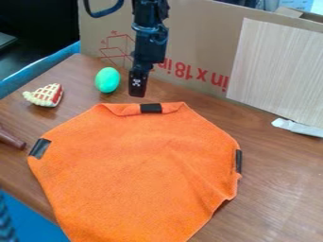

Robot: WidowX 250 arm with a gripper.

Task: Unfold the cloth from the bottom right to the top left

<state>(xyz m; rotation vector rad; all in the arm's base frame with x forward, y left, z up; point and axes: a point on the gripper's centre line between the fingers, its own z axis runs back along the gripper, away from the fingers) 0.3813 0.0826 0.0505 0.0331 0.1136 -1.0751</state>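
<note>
A smooth brown rod (9, 138), a latticed toy pie wedge (47, 95) and a glossy green egg (108, 79) precede the fuzzy orange cloth (135, 175), which has 3 black patches (150, 108) and lies centrally on the wood-grained table (277, 175). Flat cardboard (195, 28) stands behind. The gripper (137, 94) hangs near the cloth's far edge; whether it is open or closed, I cannot tell.

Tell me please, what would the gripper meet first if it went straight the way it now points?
Pointing down, the gripper would probably meet the orange cloth at its far edge, near a black patch; depth is unclear, so perhaps the table just behind.
</note>
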